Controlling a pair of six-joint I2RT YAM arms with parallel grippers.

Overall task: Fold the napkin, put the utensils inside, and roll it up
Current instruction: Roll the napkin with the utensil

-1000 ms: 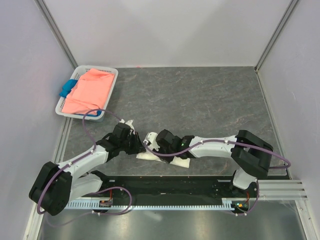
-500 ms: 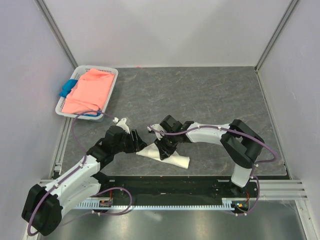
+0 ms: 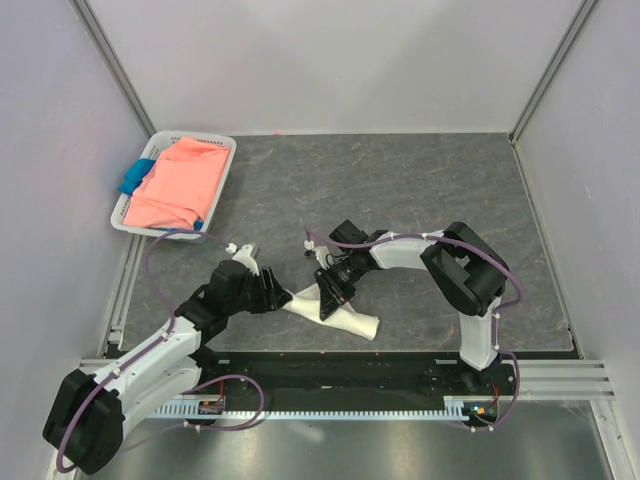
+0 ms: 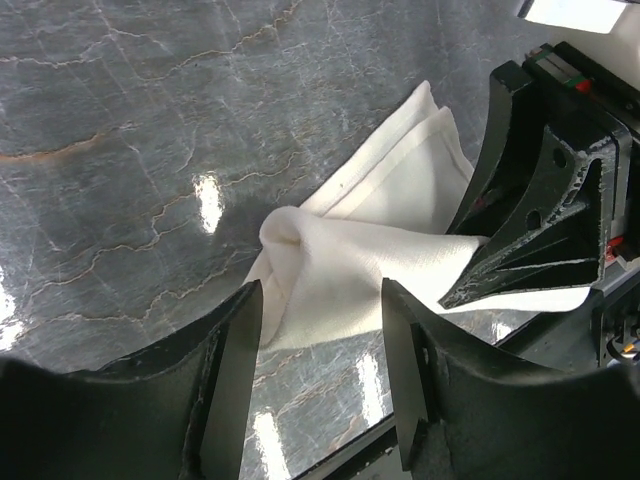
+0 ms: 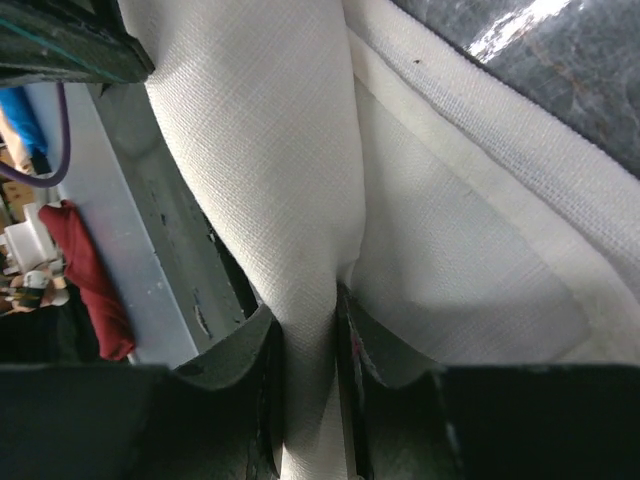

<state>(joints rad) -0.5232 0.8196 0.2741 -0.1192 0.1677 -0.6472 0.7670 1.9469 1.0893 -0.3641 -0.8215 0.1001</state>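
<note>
Off-white cloth fills the narrow gap between the jaws of the right gripper (image 5: 310,335): a raised fold of the napkin (image 3: 352,321) is pinched there, the two grey pads (image 5: 240,350) pressing it from either side, and the fabric rises taut out of the grip. The left gripper (image 4: 320,300) stands with its jaws apart, holding nothing. Its two black fingers (image 4: 235,350) frame the bunched, rounded near end of the napkin, which lies just beyond them, and whether either finger touches the cloth cannot be told. From the left wrist view the napkin appears partly folded, with two hemmed layers stacked at its far corner and the black body of the right gripper bearing down on its right side. From above, the napkin lies as a short crumpled band on the near middle of the table (image 3: 420,190), a dark grey surface with pale marble veining. The left gripper is at its left end and the right gripper over its middle, the left arm reaching in from the near left, the right arm bent back on itself from the near right. Well apart, at the far left corner of the table, a white slotted basket (image 3: 226,152) holds a salmon-pink cloth (image 3: 175,185), with a blue cloth (image 3: 133,178) showing at its left edge.
</note>
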